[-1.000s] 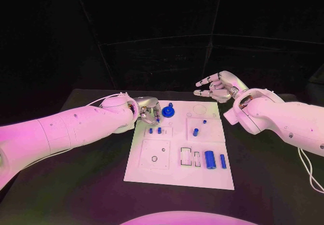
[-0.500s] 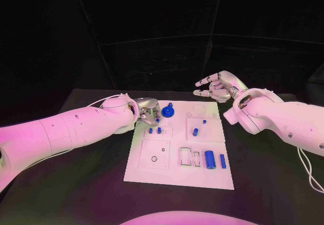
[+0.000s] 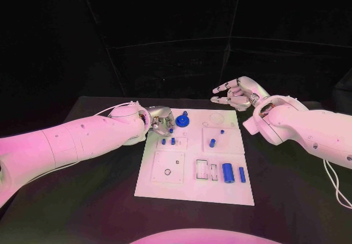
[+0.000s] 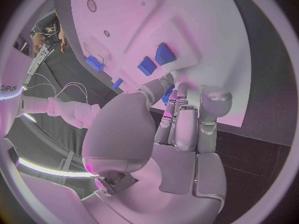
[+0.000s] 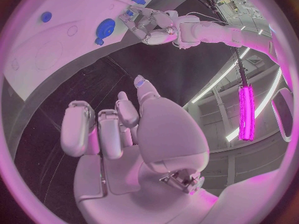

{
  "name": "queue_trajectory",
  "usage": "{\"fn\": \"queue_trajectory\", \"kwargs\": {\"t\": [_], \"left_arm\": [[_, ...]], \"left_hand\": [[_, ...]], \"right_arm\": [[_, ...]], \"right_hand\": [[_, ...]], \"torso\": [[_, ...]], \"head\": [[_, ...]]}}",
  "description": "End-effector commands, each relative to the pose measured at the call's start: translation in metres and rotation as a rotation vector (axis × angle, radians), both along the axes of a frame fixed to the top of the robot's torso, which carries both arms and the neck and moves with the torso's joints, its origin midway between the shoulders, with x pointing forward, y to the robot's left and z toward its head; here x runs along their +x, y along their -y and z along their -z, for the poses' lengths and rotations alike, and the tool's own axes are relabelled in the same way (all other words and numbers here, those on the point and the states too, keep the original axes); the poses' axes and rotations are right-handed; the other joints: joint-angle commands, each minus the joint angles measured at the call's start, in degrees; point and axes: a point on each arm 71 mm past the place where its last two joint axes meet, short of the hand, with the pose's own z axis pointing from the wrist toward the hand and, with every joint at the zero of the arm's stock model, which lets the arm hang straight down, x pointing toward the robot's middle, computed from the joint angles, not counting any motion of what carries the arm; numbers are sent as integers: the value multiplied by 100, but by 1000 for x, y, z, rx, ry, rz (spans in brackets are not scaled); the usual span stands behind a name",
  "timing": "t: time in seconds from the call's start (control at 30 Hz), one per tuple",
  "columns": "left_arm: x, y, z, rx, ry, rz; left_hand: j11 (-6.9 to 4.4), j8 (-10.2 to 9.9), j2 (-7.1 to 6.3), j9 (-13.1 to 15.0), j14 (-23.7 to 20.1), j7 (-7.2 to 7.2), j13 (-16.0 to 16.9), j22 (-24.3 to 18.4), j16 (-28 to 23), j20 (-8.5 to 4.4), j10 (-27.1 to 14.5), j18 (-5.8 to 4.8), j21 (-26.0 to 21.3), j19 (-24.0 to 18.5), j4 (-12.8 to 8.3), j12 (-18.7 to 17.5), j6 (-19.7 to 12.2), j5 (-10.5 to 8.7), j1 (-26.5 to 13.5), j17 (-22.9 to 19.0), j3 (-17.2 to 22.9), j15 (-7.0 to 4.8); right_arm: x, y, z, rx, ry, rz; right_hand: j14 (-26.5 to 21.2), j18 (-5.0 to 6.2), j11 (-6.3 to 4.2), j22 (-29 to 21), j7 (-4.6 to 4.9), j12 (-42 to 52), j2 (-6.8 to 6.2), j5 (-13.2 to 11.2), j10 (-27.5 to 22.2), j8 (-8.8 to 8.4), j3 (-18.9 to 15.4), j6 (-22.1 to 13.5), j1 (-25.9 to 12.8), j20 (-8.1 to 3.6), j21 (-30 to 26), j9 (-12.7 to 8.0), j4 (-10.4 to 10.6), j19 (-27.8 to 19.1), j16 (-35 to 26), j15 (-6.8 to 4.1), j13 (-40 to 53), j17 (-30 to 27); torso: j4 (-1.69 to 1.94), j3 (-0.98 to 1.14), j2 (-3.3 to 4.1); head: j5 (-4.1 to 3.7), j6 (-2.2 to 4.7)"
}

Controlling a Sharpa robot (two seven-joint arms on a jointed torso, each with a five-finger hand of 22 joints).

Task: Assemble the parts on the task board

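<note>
Task board (image 3: 192,189) lies flat mid-surface, long axis running away from the robot. Black surface (image 3: 88,203) shows all round it.

Parts on the board:
- blue round disc part (image 3: 182,120) near the far-left corner, with a small knob at its far side
- two small blue pieces (image 3: 168,141) side by side below the disc
- small blue peg (image 3: 212,143) standing in the raised square plate right of them; another tiny blue piece (image 3: 222,131) just beyond it
- big blue cylinder (image 3: 228,173) lying flat near the right edge, thinner blue rod (image 3: 242,175) just beside it on the right
- rectangular slots (image 3: 206,170) left of the cylinder; square plate with a hole (image 3: 169,168) left of those

Left hand (image 3: 160,122) sits at the board's far-left edge, just left of the disc. Left wrist view: fingers (image 4: 187,119) curled down toward the board edge, tips close to a small blue piece (image 4: 169,91). Cannot tell whether it's pinching that piece or only near it. Two blue blocks (image 4: 156,60) sit just beyond the fingertips in that view.

Right hand (image 3: 236,94) is up in the air past the board's far-right corner, well clear of every part. Fingers (image 5: 102,129) loosely bent and spread, nothing held. Right wrist view looks down on the disc (image 5: 105,26) and the left hand (image 5: 146,25) across the board.
</note>
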Motion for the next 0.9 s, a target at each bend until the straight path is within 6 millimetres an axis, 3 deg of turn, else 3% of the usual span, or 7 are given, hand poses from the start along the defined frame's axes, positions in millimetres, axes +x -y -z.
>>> {"fn": "queue_trajectory", "kwargs": {"t": [0.03,0.13,0.27,0.43,0.6,0.77,0.9], "left_arm": [[1,-3,-1,-1,8,-16],[1,-7,-1,0,10,-24],[1,-13,-2,0,16,-37],[-1,-25,-6,-28,36,-60],[1,-42,-17,-227,55,-103],[0,-62,-29,-565,37,-195],[-2,-74,-36,-787,24,-256]], "left_hand": [[-3,-49,-54,0,106,-3,6,-10,-8,46,-65,-75,-29,0,-16,-51,-78,-23,-6,-24,-25,46],[7,-96,-70,3,98,5,4,-50,-19,52,-136,-65,-75,-17,-22,-112,-147,-23,-5,-56,-45,53],[23,-138,-89,8,92,8,3,-119,-27,61,-234,-51,-150,-43,-31,-184,-207,-23,1,-82,-82,63],[43,-152,-90,16,87,15,3,-207,-36,72,-336,-32,-247,-74,-38,-246,-217,-22,14,-112,-124,76],[94,-51,42,49,34,85,15,-494,-112,98,-291,25,-553,-197,-81,-241,3,-20,143,-269,-24,112],[105,-23,80,28,-482,124,13,-1553,-832,102,-114,252,-1714,-807,-190,-212,135,-14,226,-1542,176,116],[126,-34,106,22,-976,157,16,-1609,-1431,106,-98,251,-1870,-1066,-223,-200,168,-19,226,-2506,222,130]], "right_arm": [[1,2,2,-17,-30,-2],[3,4,5,-46,-57,-8],[6,10,9,-116,-80,-20],[8,18,14,-252,-77,-44],[4,23,21,-436,-17,-73],[-4,24,33,-615,39,-101],[-10,23,42,-687,55,-116]], "right_hand": [[212,-22,-3,-222,5,-863,56,-60,-519,-1,13,-17,18,-20,-130,-14,-14,-99,-240,-55,-758,-240],[7,107,-11,-925,2,-2428,68,-274,-1366,-7,11,-34,31,-28,-511,-9,13,-398,-720,-62,-2123,-970],[-69,170,21,-1359,8,-3454,61,-346,-1722,49,33,79,113,-33,-803,10,43,-530,-1147,-58,-2991,-1495],[27,157,64,-1334,68,-4450,11,-358,-1739,115,240,348,465,-1,-819,14,-122,-411,-1228,-12,-4056,-1535],[78,135,40,-1224,-44,-4924,-63,-503,-1497,112,558,593,681,-15,-763,-11,-303,-303,-1225,-47,-4772,-1516],[89,126,32,-1205,-92,-5157,-175,-603,-1452,33,717,631,660,-13,-757,-28,-354,-275,-1229,-51,-5139,-1519],[85,128,44,-1232,-102,-5250,-237,-636,-1489,-13,754,617,608,-5,-774,-28,-348,-280,-1249,-41,-5280,-1548]], "torso": [[-2,0,-1],[1,-2,0],[4,1,-4],[-1,-3,-5],[-7,-3,-17],[9,-13,-12],[3,-20,-12]], "head": [[1,5],[-12,8],[-9,15],[-28,47],[-93,94],[-175,154],[-220,179]]}}
